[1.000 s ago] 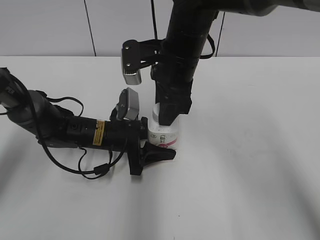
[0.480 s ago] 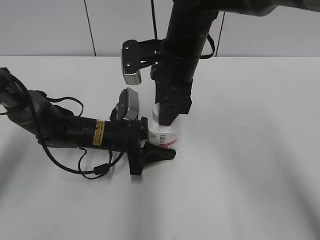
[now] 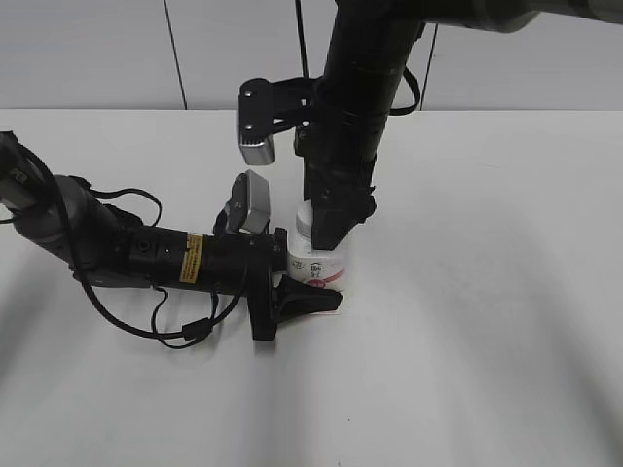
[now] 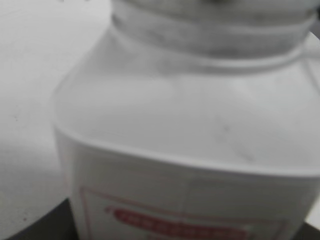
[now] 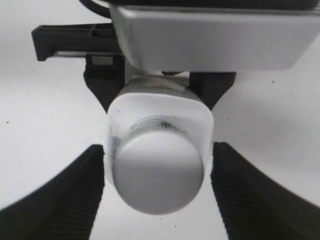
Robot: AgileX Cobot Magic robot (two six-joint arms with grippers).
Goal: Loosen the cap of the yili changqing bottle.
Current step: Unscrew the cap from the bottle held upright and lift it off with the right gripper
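On the white surface (image 3: 487,321), two black arms meet at one small bottle near the middle. Coming down from above, the right arm (image 3: 355,107) stands nearly upright, with a grey wrist camera (image 3: 255,122) jutting from its left side. Lying low along the surface from the left edge, the left arm (image 3: 117,248) reaches in sideways, a yellow label on its barrel and loose black cables looped around it.

Between them the yili changqing bottle (image 3: 326,265) stands upright, white with pink-red print on its side. The left pincer (image 3: 304,282) is clamped on the bottle's body, one black finger showing in front of its base; in the left wrist view the bottle's sloped shoulder (image 4: 190,115) fills the picture, blurred.

Over the bottle's neck hangs the right pincer (image 5: 159,200). In the right wrist view its two ribbed black fingers (image 5: 55,200) stand wide on either side of the bottle's shoulders, clear of the cap (image 5: 157,177), which sits on the neck with its ribbed side just visible.
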